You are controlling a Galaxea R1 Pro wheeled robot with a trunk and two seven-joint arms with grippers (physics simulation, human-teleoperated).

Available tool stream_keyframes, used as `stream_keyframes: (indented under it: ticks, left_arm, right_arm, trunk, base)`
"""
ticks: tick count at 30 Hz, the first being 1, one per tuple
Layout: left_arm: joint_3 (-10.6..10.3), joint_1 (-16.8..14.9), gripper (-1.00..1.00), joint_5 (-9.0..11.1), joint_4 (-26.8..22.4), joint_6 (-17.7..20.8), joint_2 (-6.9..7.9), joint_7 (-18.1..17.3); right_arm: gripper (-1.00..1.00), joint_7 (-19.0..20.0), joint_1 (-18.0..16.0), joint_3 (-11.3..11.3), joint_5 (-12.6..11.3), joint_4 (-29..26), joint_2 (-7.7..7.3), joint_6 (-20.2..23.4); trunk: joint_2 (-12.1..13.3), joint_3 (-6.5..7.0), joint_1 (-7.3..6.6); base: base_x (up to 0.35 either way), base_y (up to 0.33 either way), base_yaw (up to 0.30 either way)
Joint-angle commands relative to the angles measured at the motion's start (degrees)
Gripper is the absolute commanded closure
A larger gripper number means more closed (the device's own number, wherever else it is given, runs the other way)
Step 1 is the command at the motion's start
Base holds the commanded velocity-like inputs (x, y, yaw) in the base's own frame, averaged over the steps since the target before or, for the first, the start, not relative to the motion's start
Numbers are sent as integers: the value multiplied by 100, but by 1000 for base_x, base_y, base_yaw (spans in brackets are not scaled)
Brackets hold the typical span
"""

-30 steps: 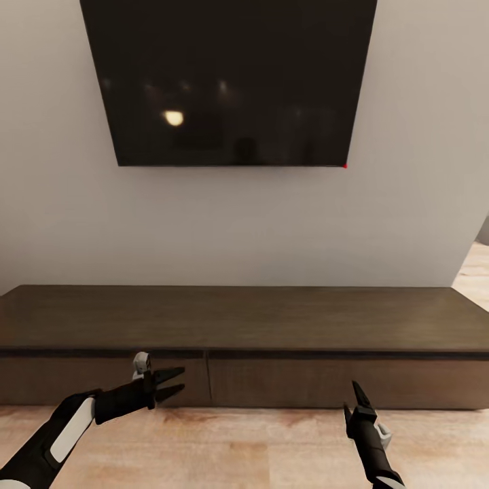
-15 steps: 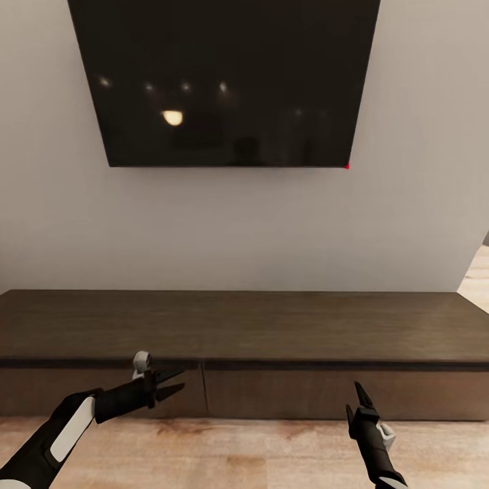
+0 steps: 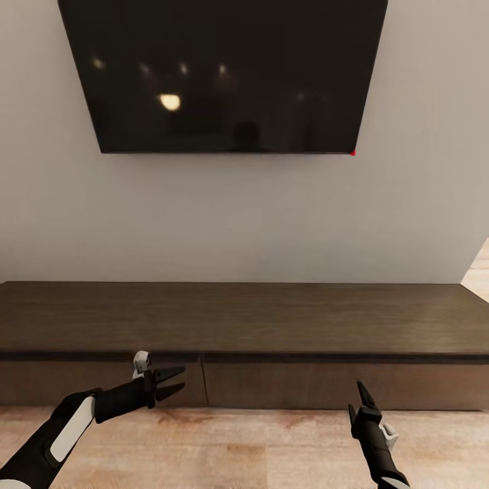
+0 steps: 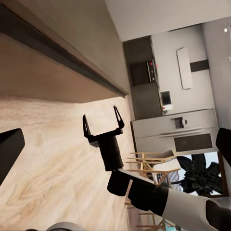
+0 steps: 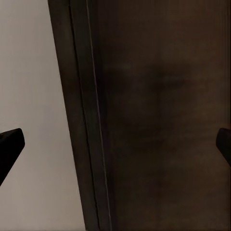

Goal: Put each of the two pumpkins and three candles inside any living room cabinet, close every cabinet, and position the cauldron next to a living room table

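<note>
The robot faces the cabinet (image 3: 244, 326), a long low dark-wood unit standing against a pale wall under a wall-mounted television (image 3: 224, 68). Its flat top is bare, and the front panels look flush and shut, with a thin seam running between the two of them near the middle.

The left gripper (image 3: 170, 382) hangs just in front of the left panel, close to that seam, with its fingers apart and nothing between them. The right gripper (image 3: 362, 401) is lower and further right, over the wooden floor (image 3: 258, 448) in front of the right panel; its fingers are also spread and empty (the left wrist view shows them (image 4: 102, 126) plainly parted, with a kitchen and dining chairs beyond).

Neither the pumpkins, the candles nor the cauldron can be seen here, and with the doors shut there is no telling whether anything is already inside. Judging from the empty grippers and the closed fronts, the task seems to be at an early stage or between items: either a door is about to be opened, or the robot has yet to fetch something. The storing, the closing check and the cauldron all appear to remain, as far as these pictures go.
</note>
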Motion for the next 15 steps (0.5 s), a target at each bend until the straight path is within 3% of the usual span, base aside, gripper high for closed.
stream_keyframes:
  ticks: [1, 15]
  left_arm:
    - [-15, -4, -100, 32, 1, 32, 5, -3]
    - [-22, -4, -100, 32, 1, 36, 5, -3]
  right_arm:
    - [-100, 21, -3, 32, -58, 1, -1, 49]
    - [-100, 364, -3, 32, -60, 1, -2, 49]
  trunk:
    - [-4, -28, 1]
    - [-23, -338, 37]
  base:
    - [0, 0, 0]
    - [0, 0, 0]
